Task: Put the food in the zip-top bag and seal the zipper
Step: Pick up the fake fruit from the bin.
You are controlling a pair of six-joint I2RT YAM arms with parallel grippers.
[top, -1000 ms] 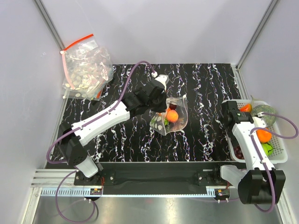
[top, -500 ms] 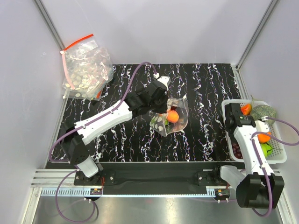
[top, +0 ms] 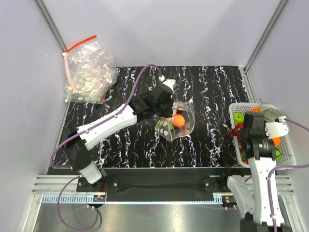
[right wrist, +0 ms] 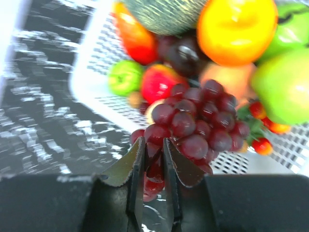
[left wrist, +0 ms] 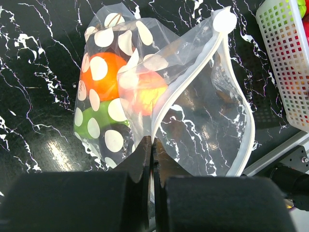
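The zip-top bag (top: 179,122), centre of the top view, already contains fruit (left wrist: 108,77); my left gripper (left wrist: 150,147) pinches its zipper (left wrist: 163,107) rim so the mouth gapes; my right gripper (right wrist: 153,157), jaws narrow, clasps the grape bunch (right wrist: 193,121) at the basket (top: 288,162), centre right, for loading.

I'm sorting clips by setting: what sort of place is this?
Probably a robot test cell: plain white walls on metal posts, two arms bolted at a marble-print table, a basket of fruit.
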